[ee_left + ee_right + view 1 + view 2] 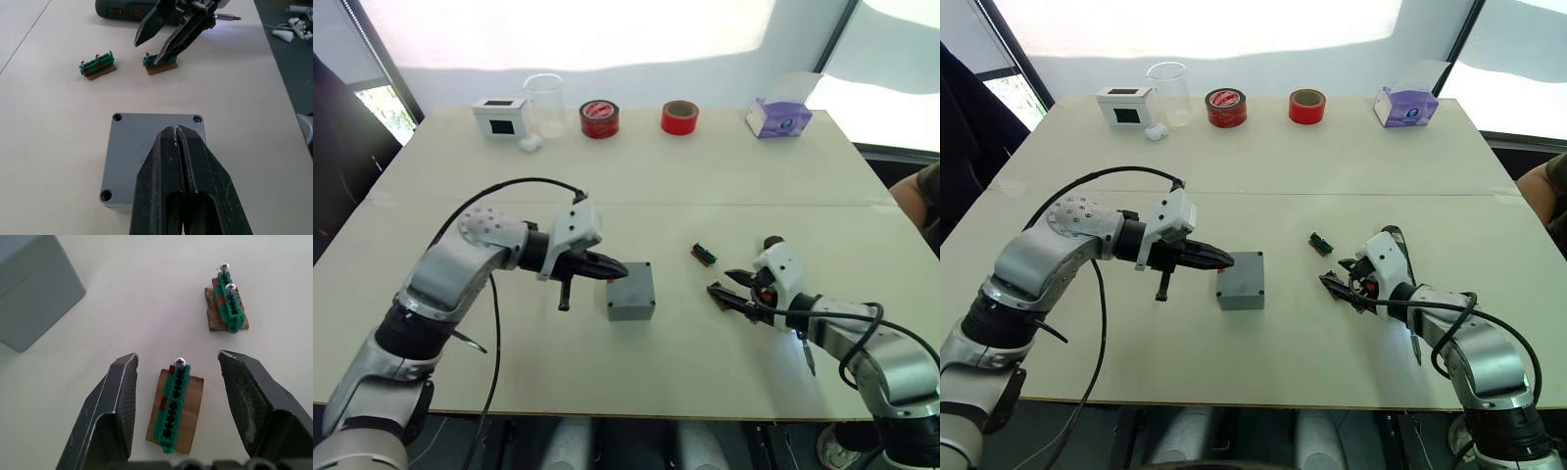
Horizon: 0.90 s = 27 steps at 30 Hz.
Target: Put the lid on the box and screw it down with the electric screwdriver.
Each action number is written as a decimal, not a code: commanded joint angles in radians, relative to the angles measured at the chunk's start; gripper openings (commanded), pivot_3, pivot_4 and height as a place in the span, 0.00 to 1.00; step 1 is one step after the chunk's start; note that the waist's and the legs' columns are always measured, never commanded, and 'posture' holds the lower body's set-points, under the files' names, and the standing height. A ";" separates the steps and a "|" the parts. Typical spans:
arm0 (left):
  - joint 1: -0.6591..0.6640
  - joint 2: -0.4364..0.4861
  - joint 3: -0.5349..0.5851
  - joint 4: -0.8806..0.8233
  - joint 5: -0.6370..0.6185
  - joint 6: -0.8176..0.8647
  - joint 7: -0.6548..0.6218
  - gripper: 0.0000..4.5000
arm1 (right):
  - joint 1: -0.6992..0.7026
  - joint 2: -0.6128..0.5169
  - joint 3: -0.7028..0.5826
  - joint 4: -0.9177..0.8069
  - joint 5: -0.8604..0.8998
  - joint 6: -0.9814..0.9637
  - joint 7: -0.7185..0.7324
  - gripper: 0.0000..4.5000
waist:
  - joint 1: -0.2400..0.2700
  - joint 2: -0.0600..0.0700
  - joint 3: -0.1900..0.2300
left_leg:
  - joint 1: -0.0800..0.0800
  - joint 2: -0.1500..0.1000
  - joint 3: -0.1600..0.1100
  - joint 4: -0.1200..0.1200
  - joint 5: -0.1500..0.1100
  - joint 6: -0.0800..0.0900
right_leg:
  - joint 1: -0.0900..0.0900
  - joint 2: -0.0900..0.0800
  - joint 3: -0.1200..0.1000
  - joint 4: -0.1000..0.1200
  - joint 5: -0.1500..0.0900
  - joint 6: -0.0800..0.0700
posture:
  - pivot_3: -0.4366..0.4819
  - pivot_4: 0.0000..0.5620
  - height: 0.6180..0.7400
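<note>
With the closed left gripper (177,147) hovering above the lid (146,142), the open right gripper (178,382) should close squarely on the green screw holder (173,406), probably lifting one screw.

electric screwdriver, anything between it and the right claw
No. The right claw is open around a green bit holder on the table. The electric screwdriver lies just behind that claw, on the side away from the box.

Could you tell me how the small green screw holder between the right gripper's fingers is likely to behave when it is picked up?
The green screw holder looks small and probably light and stiff. Its flat brown backing suggests it won't roll. The one screw standing at its end might drop out if tilted.
</note>
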<state>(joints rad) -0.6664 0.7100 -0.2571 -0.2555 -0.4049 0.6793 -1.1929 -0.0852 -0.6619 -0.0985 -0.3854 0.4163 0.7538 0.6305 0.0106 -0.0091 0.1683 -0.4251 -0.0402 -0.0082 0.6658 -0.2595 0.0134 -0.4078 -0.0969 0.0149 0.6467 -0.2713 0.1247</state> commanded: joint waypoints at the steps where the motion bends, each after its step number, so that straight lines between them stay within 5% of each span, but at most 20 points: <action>1: -0.004 0.011 0.015 -0.029 -0.002 -0.012 0.001 0.00 | -0.004 -0.007 0.003 -0.003 -0.013 -0.028 0.003 0.48 | 0.000 0.000 0.000 | 0.000 0.000 0.000 0.000 0.000 0.000 | 0.000 0.000 0.000 0.000 0.000 0.000 | 0.48 0.27 1.00; 7: -0.006 0.008 0.016 -0.027 0.000 -0.016 0.002 0.00 | -0.015 0.008 0.007 0.016 -0.026 -0.039 -0.009 0.01 | 0.000 0.000 0.000 | 0.000 0.000 0.000 0.000 0.000 0.000 | 0.000 0.000 0.000 0.000 0.000 0.000 | 0.48 0.27 1.00; 27: 0.011 0.006 0.029 0.007 -0.008 -0.010 0.010 0.00 | -0.033 0.011 -0.053 -0.036 0.037 0.007 -0.011 0.01 | 0.000 0.000 0.000 | 0.000 0.000 0.000 0.000 0.000 0.000 | 0.000 0.000 0.000 0.000 0.000 0.000 | 0.48 0.27 1.00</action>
<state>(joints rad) -0.6544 0.7098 -0.2563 -0.2396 -0.4038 0.6728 -1.1867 -0.1015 -0.6495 -0.1113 -0.3719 0.4246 0.7571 0.6236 0.0105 -0.0091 0.1683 -0.4250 -0.0402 -0.0082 0.6659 -0.2595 0.0134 -0.4078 -0.0968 0.0149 0.6471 -0.2713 0.1247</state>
